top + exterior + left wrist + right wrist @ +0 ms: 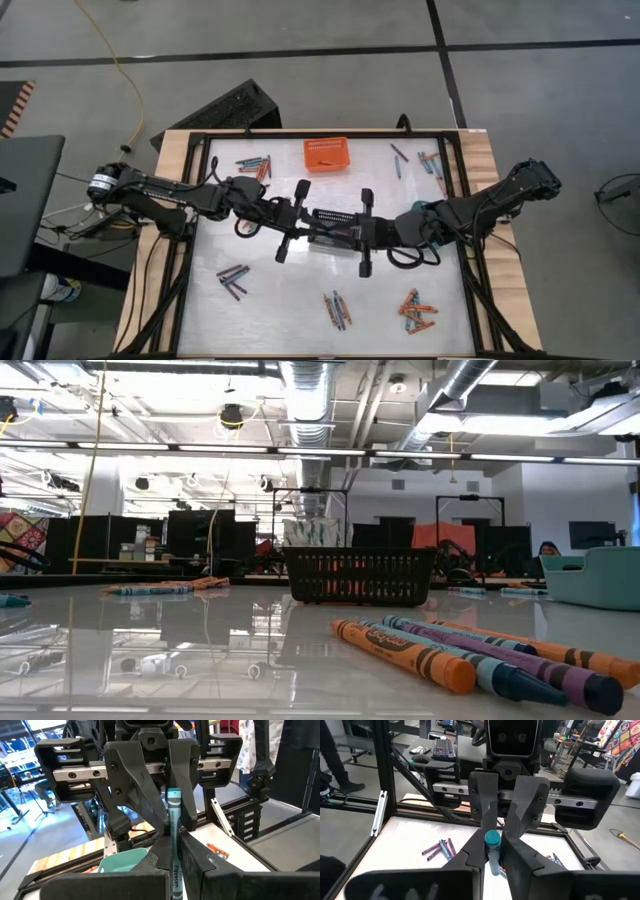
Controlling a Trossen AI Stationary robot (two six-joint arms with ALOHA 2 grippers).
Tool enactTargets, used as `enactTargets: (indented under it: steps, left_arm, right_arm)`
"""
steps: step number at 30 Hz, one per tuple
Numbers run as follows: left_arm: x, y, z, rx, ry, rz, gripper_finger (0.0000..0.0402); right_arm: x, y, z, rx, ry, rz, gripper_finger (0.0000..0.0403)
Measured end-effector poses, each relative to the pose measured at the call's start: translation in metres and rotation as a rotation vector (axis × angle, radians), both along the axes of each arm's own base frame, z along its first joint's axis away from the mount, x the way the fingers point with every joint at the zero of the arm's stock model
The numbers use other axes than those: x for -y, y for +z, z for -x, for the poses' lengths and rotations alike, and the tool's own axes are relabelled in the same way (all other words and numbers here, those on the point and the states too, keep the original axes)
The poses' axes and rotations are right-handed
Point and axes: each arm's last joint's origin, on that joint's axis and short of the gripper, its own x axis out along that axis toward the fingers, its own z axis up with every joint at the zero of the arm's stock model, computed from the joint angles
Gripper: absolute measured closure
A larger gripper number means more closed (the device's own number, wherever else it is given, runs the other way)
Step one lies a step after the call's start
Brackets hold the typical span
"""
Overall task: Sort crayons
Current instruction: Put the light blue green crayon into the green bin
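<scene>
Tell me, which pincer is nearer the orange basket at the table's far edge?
Left, though only slightly. The left pincer sits just below the orange basket, nearly in line with it; the right pincer meets it mid-table, a bit further right.

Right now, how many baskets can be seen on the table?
3: the orange basket at the table's far middle, the black basket mid-table under the two meeting grippers, and the teal basket beneath the right arm. Others may be hidden by the arms.
</scene>
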Motion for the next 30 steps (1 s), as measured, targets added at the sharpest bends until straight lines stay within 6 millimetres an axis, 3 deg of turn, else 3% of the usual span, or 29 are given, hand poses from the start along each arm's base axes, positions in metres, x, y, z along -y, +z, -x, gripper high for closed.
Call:
enactTargets:
  steps: [4, 9, 15, 24, 30]
  left_arm:
    - [0.000, 0.000, 0.000, -0.001, 0.000, -0.001, 0.0401]
    - [0.000, -0.001, 0.000, -0.008, 0.000, -0.001, 0.0401]
    - [0.000, -0.002, 0.000, -0.026, 0.003, -0.004, 0.0396]
    - [-0.002, -0.014, 0.001, -0.148, 0.071, -0.031, 0.0293]
    - [-0.007, -0.029, 0.012, -0.354, 0.175, -0.101, 0.0249]
  right_arm:
    - [0.000, 0.000, 0.000, -0.003, -0.002, 0.013, 0.0342]
    - [0.000, -0.001, 0.000, -0.011, 0.000, 0.048, 0.0392]
    - [0.001, -0.001, 0.000, -0.015, -0.011, 0.056, 0.0398]
    - [0.003, -0.010, 0.004, -0.105, -0.044, 0.023, 0.0401]
    - [0.015, -0.022, 0.022, -0.288, -0.158, -0.057, 0.0402]
